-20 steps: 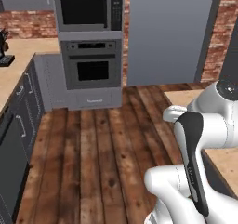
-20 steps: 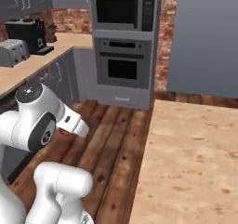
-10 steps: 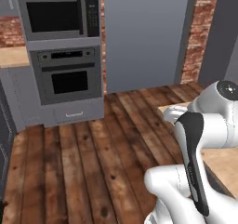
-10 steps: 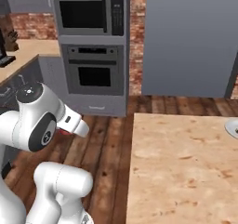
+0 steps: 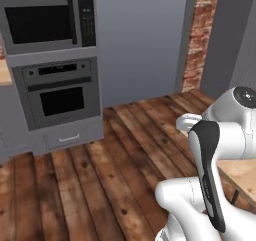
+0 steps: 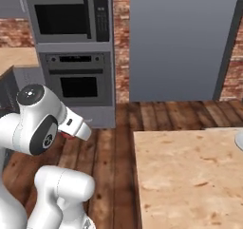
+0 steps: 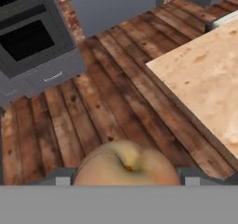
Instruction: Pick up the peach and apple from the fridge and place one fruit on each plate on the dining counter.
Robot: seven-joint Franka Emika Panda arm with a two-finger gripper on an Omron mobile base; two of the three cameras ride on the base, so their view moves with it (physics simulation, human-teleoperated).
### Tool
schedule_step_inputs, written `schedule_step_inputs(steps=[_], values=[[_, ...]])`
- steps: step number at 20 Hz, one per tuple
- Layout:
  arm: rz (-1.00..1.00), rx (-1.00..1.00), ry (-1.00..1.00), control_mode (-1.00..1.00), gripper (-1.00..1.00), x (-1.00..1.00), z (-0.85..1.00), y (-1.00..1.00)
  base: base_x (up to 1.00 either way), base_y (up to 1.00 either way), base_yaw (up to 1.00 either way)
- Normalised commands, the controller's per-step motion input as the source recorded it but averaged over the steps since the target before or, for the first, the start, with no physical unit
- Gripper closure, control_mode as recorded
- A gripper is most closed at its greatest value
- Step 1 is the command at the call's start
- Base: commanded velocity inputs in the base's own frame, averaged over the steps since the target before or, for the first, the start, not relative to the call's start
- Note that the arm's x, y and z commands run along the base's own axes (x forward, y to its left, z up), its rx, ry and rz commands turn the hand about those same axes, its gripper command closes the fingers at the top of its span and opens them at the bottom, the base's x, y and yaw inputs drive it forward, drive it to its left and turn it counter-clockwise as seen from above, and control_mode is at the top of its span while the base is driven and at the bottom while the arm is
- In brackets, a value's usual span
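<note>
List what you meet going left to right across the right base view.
Robot arm → built-in microwave above the oven → brick strip → tall grey panel → dining counter → plate at the right edge.

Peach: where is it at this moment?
In the hand view the peach sits low at centre between the jaws, above the wood floor, left of the dining counter.

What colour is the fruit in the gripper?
Pale yellow-orange peach, best in the hand view.
</note>
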Motion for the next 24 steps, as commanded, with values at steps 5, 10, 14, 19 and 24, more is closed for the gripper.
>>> schedule_step_inputs(steps=[5,10,14,19,24], values=[[0.00,0.00,0.00,1.00,1.00,0.00,0.00,0.00,0.56,0.54,-0.28],[0.00,0.00,0.00,1.00,1.00,0.00,0.00,0.00,0.52,0.56,-0.31],[0.00,0.00,0.00,1.00,1.00,0.00,0.00,0.00,0.48,0.52,-0.33],[0.00,0.00,0.00,1.00,1.00,0.00,0.00,0.00,0.44,0.48,-0.34],[0.00,0.00,0.00,1.00,1.00,0.00,0.00,0.00,0.44,0.43,-0.37]])
